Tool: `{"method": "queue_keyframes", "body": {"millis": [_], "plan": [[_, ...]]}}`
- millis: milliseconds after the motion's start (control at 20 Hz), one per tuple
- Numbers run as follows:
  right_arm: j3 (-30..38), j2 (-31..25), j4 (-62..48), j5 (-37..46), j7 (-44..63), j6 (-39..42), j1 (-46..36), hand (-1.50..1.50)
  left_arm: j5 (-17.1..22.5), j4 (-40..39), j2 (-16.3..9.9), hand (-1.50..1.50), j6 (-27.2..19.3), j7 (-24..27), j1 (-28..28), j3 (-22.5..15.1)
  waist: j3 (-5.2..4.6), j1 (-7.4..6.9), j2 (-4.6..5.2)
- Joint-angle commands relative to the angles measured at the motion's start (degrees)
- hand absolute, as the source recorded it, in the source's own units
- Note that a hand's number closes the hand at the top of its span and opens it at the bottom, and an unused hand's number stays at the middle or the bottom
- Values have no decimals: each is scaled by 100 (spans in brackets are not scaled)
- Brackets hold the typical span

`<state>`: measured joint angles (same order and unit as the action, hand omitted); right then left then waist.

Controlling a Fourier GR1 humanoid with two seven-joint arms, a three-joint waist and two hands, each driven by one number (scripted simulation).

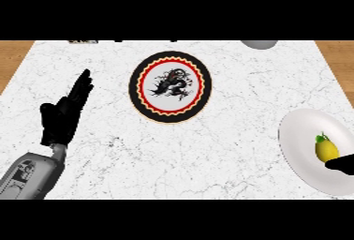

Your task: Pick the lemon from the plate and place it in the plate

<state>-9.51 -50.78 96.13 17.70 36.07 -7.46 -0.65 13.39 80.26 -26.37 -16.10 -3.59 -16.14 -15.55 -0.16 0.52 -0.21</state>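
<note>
- We read no writing or brand; the black-rimmed plate [169,86] carries a black dragon figure on white, ringed by a red zigzag band.
- The lemon [326,149], yellow with a green stem end, lies on the plain white plate [304,150] at the right edge.
- Our right hand [342,164] shows only as a dark tip touching the lemon; we cannot tell its fingers' state.
- Our left hand [66,110] rests released, fingers straight, over the veined white marble counter [228,154].
- A grey rounded object [259,44] sits at the far edge.
</note>
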Motion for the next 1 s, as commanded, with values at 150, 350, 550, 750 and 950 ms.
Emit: {"method": "queue_keyframes", "body": {"millis": [150, 350, 550, 750, 950], "plan": [[289, 97, -367, -192, 356, 935, -91, -150, -314, 173, 261, 0, -9, 19, 186, 72, 17, -59, 19], [519, 342, -224, 13, 311, 1187, 139, -150, -431, -41, 326, 0, 325, 131, 148, 351, 16, -25, 17], [285, 668, -642, 225, 721, 1704, -570, -150, -687, -6, 616, 0, 188, 30, 141, 294, 15, -69, 22], [430, 632, -1032, 384, 264, 1938, -306, -150, -802, 180, 718, 0, 188, -119, 253, 347, 17, -56, 14], [348, 1197, -2081, 931, -108, 1795, -800, -150, -942, -76, 855, 0, 392, 29, 149, 525, 17, -75, 27]]}}
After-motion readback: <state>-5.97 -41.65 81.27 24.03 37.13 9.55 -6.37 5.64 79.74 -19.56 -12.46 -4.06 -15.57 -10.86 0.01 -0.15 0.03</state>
